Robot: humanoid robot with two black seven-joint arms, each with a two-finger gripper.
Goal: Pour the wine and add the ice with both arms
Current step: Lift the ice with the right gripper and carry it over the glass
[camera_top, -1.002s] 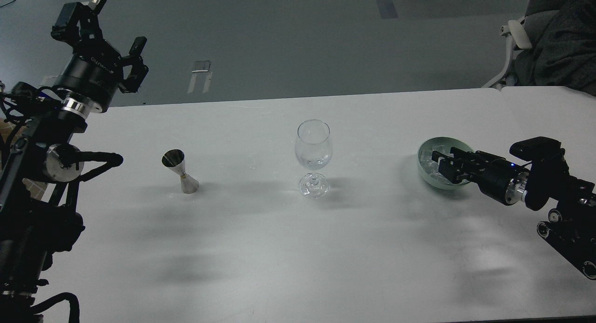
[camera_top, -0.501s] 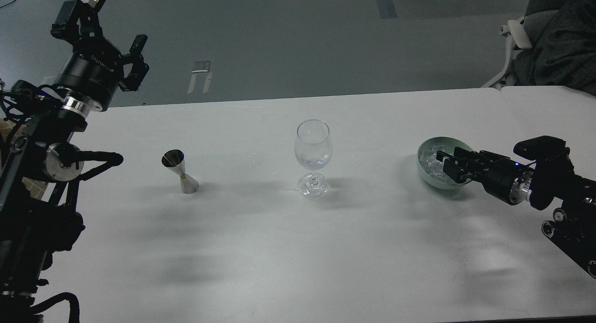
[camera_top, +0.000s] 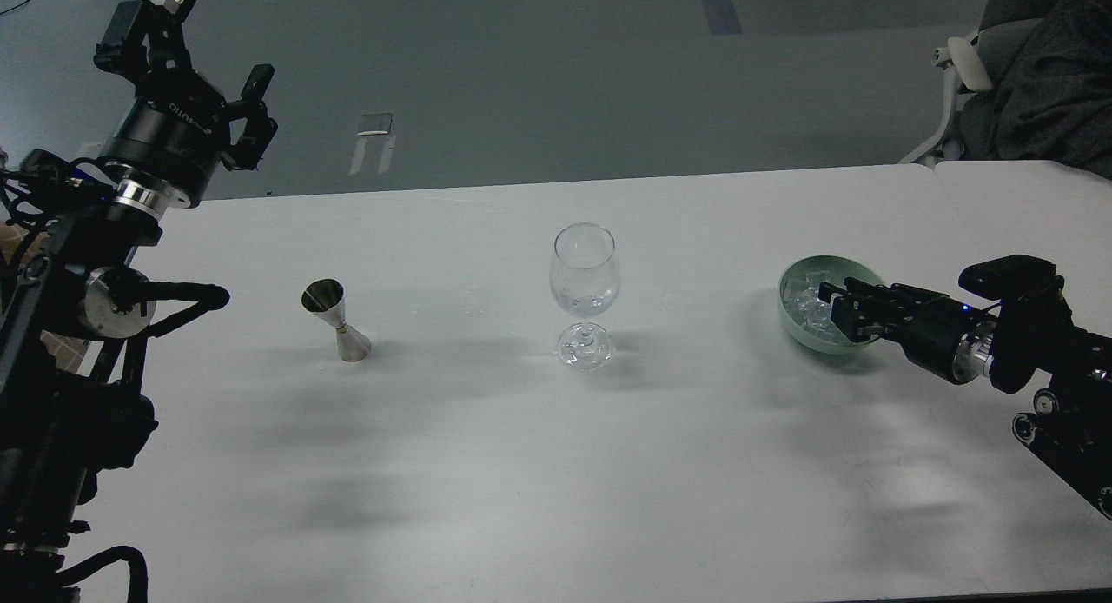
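Even, moderately bright overhead light, cool cast. White table (camera_top: pixel 539 464) shows soft, diffuse grey shadows in broad bands toward the viewer. Stemmed glass (camera_top: pixel 585 281) sharp, small glints on bowl and foot. Metal jigger (camera_top: pixel 337 321) reflects dully. Floor beyond dimmer. No motion blur; focus uniform.

A white table (camera_top: pixel 539 464) stood on grey floor (camera_top: pixel 539 73); a chair (camera_top: pixel 956 82) sat beyond its right end.
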